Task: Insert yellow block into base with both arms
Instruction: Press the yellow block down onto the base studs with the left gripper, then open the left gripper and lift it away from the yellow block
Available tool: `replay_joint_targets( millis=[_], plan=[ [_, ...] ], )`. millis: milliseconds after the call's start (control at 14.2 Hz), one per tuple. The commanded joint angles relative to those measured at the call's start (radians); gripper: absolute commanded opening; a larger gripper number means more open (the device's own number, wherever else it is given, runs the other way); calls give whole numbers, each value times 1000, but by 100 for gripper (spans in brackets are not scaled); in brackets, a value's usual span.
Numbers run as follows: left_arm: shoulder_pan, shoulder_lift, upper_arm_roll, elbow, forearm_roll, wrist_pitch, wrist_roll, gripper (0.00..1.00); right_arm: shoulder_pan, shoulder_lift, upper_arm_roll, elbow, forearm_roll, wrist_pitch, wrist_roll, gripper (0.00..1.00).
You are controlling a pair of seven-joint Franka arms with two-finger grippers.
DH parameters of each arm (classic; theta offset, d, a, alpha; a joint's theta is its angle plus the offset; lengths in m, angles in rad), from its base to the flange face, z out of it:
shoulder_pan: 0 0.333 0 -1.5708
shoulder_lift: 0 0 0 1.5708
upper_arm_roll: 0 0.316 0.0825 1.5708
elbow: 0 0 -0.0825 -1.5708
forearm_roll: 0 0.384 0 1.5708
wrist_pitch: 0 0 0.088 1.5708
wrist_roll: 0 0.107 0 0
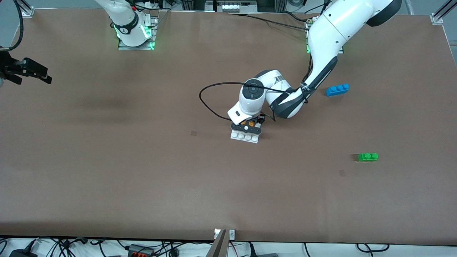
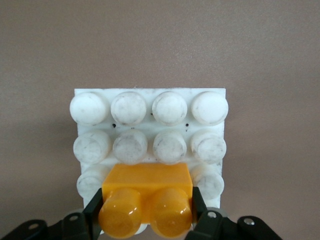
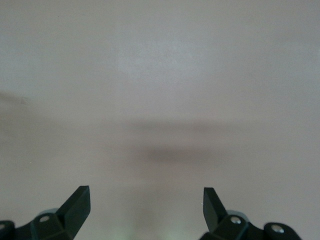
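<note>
Between the fingers [image 2: 92, 212] of the left gripper [image 2: 146, 215] sits the yellow block [image 2: 147, 192], pinched from both short sides with its two studs facing the wrist camera. It rests down on the base [image 2: 150, 132], covering the middle two studs of one row; two other rows of four white studs stand bare, with grey scuffing on their tops. From the front view, the left gripper [image 1: 249, 125] is low over the base [image 1: 244, 136], and only a sliver of the yellow block [image 1: 251, 123] shows under the black fingers. The base lies flat on the brown table [image 1: 142, 171] near its middle, with one row of four studs showing nearer to the front camera than the gripper.

Toward the left arm's end of the table, a blue brick [image 1: 337, 89] lies farther from the front camera than the base, and a green brick [image 1: 368, 156] lies nearer, both well apart from it.

The right gripper [image 3: 146, 205] waits with its fingers spread wide and nothing between them, over bare table at the right arm's end [image 1: 26, 69].
</note>
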Motion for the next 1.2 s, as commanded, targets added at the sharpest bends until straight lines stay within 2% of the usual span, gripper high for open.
replay_joint_targets(
  millis=[0, 71, 141, 423, 635, 846, 1058, 1129],
  plan=[
    [10, 0, -10, -3, 43, -13, -17, 57, 4, 1, 0, 18, -11, -21, 6, 100],
    [10, 2, -12, -3, 41, -12, -17, 68, 4, 1, 0, 18, -11, -21, 6, 100],
    [11, 0, -12, -1, 43, -13, -18, 100, 4, 1, 0, 18, -11, -21, 6, 100],
    [28, -20, -32, 55, 35, -105, -17, 100, 4, 1, 0, 18, -11, -21, 6, 100],
    [99, -26, -98, 102, 30, -209, -7, 100, 4, 1, 0, 18, -11, -21, 6, 100],
    [166, -73, -98, 102, 23, -230, 16, 100, 3, 1, 0, 18, -11, -21, 6, 100],
    [217, -151, -87, 100, 20, -326, 45, 100, 3, 1, 0, 18, -11, -21, 6, 100],
    [229, -182, -79, 97, 20, -357, 115, 100, 3, 2, -2, 18, -10, -21, 6, 100]
  ],
)
